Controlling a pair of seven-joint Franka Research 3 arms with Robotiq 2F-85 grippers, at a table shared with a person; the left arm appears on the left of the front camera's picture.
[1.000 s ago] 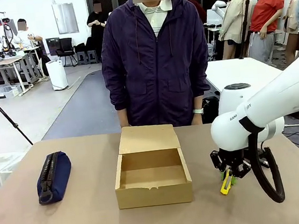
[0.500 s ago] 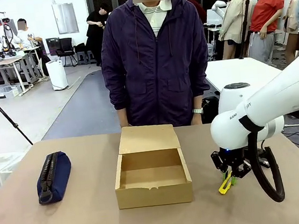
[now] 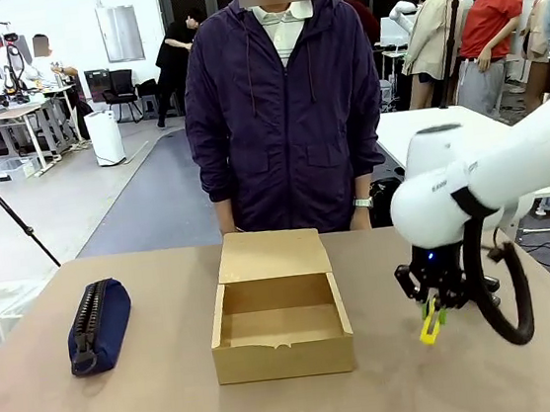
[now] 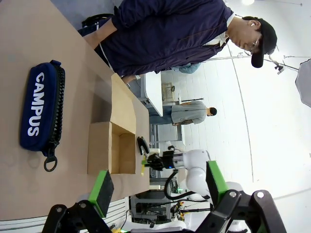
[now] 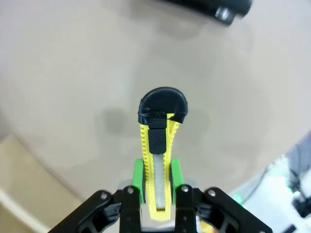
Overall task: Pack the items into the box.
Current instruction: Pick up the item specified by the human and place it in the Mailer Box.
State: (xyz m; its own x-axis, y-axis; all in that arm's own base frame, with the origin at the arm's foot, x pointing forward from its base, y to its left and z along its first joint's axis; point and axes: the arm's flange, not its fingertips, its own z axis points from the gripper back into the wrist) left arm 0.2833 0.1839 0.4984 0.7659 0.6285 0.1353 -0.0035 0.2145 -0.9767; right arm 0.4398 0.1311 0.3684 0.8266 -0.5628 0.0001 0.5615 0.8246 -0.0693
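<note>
The yellow-and-black utility knife (image 3: 429,327) hangs above the table to the right of the box (image 3: 284,356), with my right gripper (image 3: 431,313) shut on it. In the right wrist view the knife (image 5: 158,141) sticks out between the green pads (image 5: 138,177), black cap end pointing away. A black stapler (image 5: 209,7) lies on the table beyond it, and it shows small past the box as the stapler (image 4: 142,144) in the left wrist view. The brown box (image 4: 99,154) stands with its lid flap folded back and nothing inside. My left gripper (image 4: 158,187) is open, high over the table's left side.
A navy zippered pouch (image 3: 100,323) lies left of the box, also seen as the pouch (image 4: 41,111). A person in a dark jacket (image 3: 285,115) stands at the far edge of the table, right behind the box. Bare tabletop (image 3: 179,406) lies in front of the box.
My right gripper has closed on the knife and lifted it off the table, moving slightly right. The left arm, box and pouch have not moved.
</note>
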